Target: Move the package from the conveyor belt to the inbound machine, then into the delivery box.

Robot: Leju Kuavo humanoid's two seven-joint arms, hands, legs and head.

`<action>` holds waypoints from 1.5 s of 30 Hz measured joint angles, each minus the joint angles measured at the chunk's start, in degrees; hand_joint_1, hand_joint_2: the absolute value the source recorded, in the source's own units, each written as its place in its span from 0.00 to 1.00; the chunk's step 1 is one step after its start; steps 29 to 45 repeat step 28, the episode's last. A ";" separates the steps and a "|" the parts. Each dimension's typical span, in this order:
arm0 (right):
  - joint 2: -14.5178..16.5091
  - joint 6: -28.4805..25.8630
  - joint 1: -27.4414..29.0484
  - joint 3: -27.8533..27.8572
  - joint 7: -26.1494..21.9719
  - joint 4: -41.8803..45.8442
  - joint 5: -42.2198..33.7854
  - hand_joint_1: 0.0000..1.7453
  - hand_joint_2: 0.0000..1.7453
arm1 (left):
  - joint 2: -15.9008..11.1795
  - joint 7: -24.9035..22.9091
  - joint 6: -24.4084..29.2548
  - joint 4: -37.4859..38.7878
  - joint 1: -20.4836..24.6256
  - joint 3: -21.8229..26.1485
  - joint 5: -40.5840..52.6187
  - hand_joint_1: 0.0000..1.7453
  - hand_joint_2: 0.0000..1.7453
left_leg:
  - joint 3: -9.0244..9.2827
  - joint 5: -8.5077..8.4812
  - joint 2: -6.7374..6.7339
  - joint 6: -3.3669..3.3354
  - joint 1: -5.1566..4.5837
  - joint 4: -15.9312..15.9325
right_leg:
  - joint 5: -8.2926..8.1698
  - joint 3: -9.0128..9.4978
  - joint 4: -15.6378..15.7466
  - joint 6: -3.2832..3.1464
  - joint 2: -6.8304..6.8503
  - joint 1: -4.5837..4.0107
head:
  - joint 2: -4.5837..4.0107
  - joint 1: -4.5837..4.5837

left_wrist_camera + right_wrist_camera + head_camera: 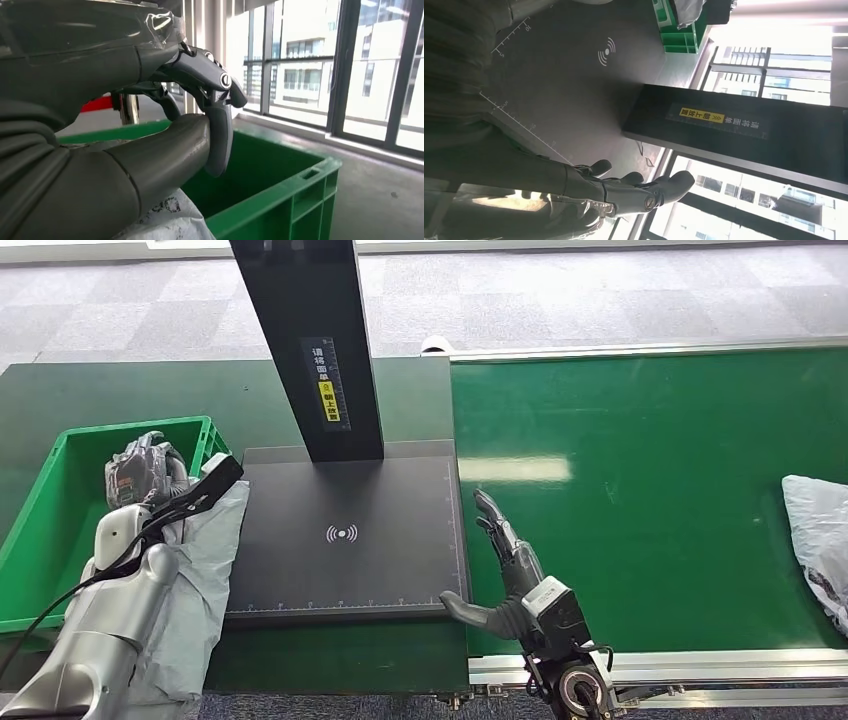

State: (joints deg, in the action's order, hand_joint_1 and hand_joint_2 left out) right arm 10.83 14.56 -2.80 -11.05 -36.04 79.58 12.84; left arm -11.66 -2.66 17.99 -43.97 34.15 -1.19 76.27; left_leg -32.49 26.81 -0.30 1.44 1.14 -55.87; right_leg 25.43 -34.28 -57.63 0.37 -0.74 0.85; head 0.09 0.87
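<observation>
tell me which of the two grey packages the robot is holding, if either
Neither: one grey package is draped over the green crate's edge, not held by either hand. The other package lies untouched far along the conveyor belt.

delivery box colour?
Green delivery box, clearest in the head view.

The inbound machine (345, 535) sits between the delivery box (60, 500) on its left and the conveyor belt (650, 500) on its right. One package (195, 580) drapes over the box's near corner; another package (820, 540) lies at the belt's far right.
</observation>
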 joint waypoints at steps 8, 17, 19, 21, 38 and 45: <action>0.08 0.00 0.08 0.09 0.35 -0.04 0.51 0.00 1.00 | 0.31 -0.79 -4.99 0.27 0.94 1.48 -1.77 1.00 1.00 | 0.00 0.00 0.00 0.00 0.00 0.00 | 0.00 0.01 0.00 0.00 0.00 0.00 | 0.00 0.00; 0.51 0.01 1.40 0.21 0.89 0.00 1.15 0.00 1.00 | 0.07 4.94 -0.61 -1.41 0.63 1.81 -8.65 1.00 1.00 | -0.01 0.00 0.00 0.00 0.00 0.00 | 0.00 0.00 0.00 0.00 0.00 0.00 | 0.00 -0.01; 0.67 0.03 1.76 0.21 0.95 0.02 1.34 0.00 1.00 | 0.06 5.70 0.75 -2.90 0.25 1.92 -10.08 1.00 1.00 | -0.02 0.00 0.00 0.00 0.00 0.00 | 0.00 0.00 0.00 0.00 0.00 0.00 | 0.00 0.00; 0.81 0.06 2.01 0.22 0.96 0.04 1.50 0.00 1.00 | 0.05 6.17 1.55 -4.37 -0.19 1.99 -11.00 1.00 1.00 | -0.02 0.00 0.00 0.00 0.00 0.00 | 0.00 0.00 0.00 0.00 0.00 0.00 | 0.00 -0.01; 1.11 0.15 2.17 0.24 1.00 0.05 1.68 0.00 1.00 | 0.09 8.42 4.99 -7.93 -1.01 1.98 -12.71 1.00 1.00 | -0.02 0.00 0.00 0.00 0.00 0.00 | 0.00 -0.01 0.00 0.00 0.00 0.00 | 0.00 0.00; 1.11 0.15 2.17 0.24 1.00 0.05 1.68 0.00 1.00 | 0.09 8.42 4.99 -7.93 -1.01 1.98 -12.71 1.00 1.00 | -0.02 0.00 0.00 0.00 0.00 0.00 | 0.00 -0.01 0.00 0.00 0.00 0.00 | 0.00 0.00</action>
